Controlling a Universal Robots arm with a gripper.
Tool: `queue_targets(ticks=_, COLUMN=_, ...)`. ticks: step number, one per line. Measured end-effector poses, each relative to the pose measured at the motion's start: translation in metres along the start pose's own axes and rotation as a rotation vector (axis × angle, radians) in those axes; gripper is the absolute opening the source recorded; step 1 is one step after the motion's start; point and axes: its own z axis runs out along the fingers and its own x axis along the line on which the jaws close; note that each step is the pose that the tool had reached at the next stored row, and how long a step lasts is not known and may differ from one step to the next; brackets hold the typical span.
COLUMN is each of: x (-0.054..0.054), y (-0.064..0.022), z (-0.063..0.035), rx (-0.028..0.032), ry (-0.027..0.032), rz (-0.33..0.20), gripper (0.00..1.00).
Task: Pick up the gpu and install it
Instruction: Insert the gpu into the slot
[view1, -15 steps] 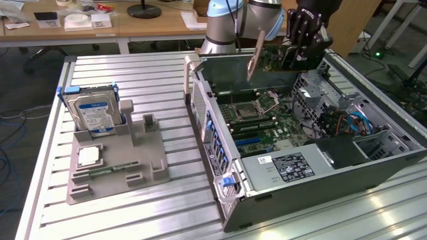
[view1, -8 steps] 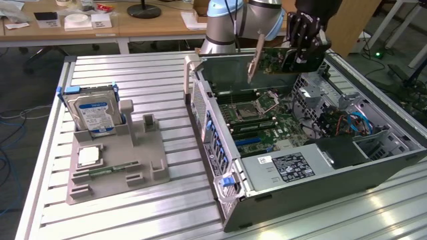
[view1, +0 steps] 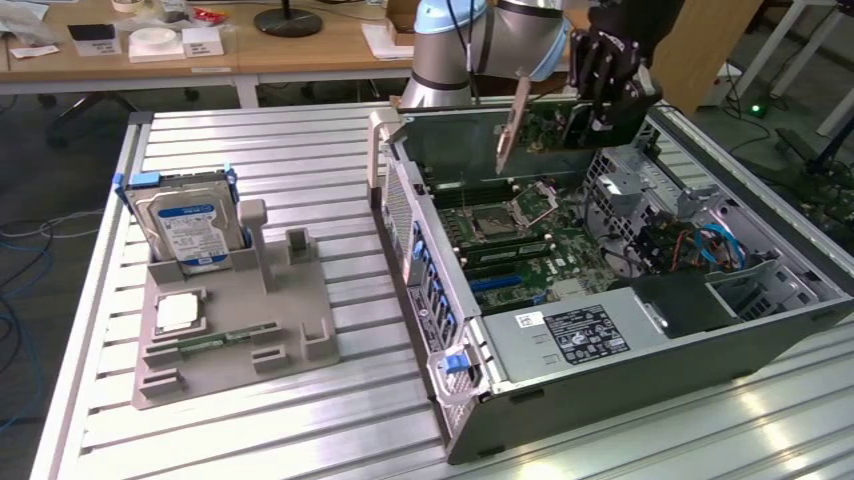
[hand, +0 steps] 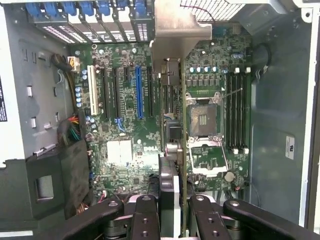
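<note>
Green gpu (view1: 545, 128) gripped by claw (view1: 597, 115) (over open case (view1: 627, 395))

The exterior camera stands high off the near side of the ribbed aluminium table (view1: 267, 170), angled down across it from mid range, with the open grey metal computer case (view1: 627, 390) on the exterior view's right. The wrist camera sits just behind the black gripper (hand: 175, 212), facing straight down into that case from close range, along the edge of the green gpu card (hand: 171, 100) clamped there. Both views take in the green motherboard (view1: 527, 250) and its square silver processor socket (hand: 205, 112).
</note>
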Motion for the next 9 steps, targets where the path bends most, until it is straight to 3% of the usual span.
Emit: queue_targets(ticks=9, x=0.001, y=0.001, z=0.0158, rx=-0.0002, ry=-0.0015, rz=0.0, gripper=0.28)
